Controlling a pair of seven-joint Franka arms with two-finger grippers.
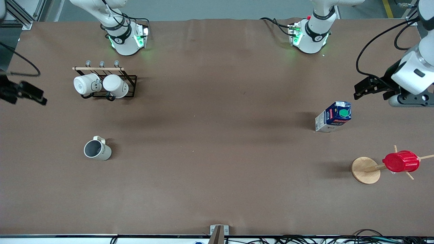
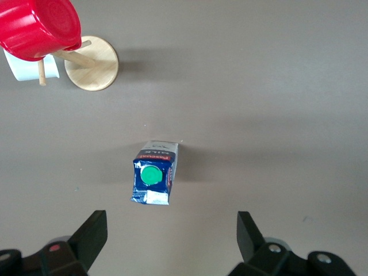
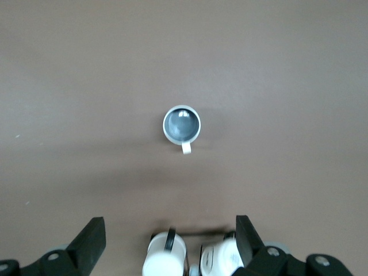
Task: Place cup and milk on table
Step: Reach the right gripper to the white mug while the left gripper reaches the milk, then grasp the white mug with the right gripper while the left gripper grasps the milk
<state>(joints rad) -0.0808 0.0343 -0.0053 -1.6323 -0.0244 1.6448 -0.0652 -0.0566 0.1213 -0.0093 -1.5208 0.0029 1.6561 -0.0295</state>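
cup (image 1: 97, 149) upright on table (image 1: 210, 152), at 6 o'clock of mug rack (image 1: 105, 83) | milk (image 1: 334, 117) standing, at 11 o'clock of red cup (image 1: 401, 161) | left gripper (image 2: 169, 241) spread wide over table | right gripper (image 3: 171, 241) spread wide over table

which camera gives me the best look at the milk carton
The left wrist view: the milk stands near mid-frame, seen from above, with its green cap, blue top and red label plain, beyond the open left gripper. The front view shows it smaller, toward the left arm's end. The right wrist view misses it.
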